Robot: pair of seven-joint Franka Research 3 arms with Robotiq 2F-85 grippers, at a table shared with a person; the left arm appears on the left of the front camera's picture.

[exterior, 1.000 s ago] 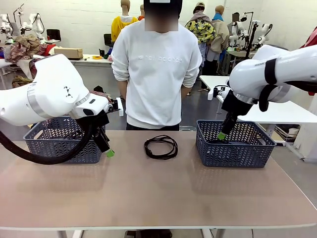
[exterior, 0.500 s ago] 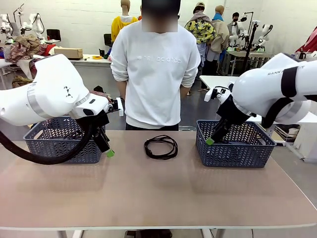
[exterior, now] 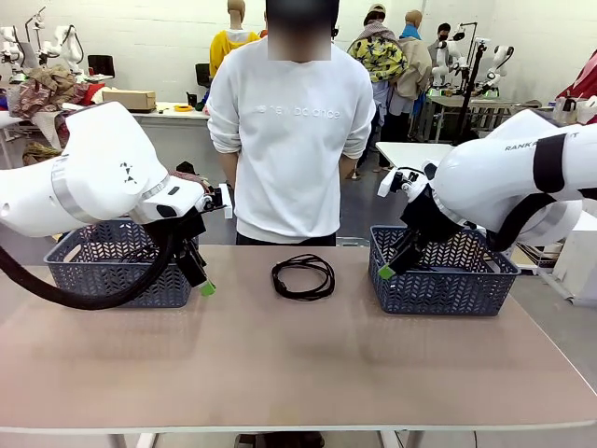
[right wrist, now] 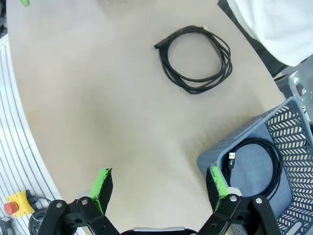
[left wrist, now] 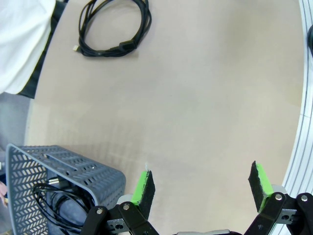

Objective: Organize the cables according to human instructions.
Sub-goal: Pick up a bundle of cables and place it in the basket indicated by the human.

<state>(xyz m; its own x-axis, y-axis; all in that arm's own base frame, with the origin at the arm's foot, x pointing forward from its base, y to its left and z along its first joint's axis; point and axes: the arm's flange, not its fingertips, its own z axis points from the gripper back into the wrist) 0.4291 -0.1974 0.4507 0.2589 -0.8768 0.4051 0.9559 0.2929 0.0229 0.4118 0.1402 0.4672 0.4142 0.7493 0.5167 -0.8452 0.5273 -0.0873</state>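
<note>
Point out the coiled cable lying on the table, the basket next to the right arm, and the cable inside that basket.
Cable on table [exterior: 303,277], front view, coil's near edge.
Right basket [exterior: 448,287], front view, front wall.
Cable in basket [right wrist: 274,164], right wrist view, coil's right side.

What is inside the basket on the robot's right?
One coiled black cable lies inside the right basket, plug showing. The arm and basket wall cover part of the floor, so more cannot be ruled out.

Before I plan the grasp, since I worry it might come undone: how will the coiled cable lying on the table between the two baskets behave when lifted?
The coiled cable is thin with loose, unbound loops, so it will probably sag and spread when lifted. It looks light, unlikely to strain a gripper. Lying flat on the table, it shouldn't roll, though its plug end may dangle.
</note>
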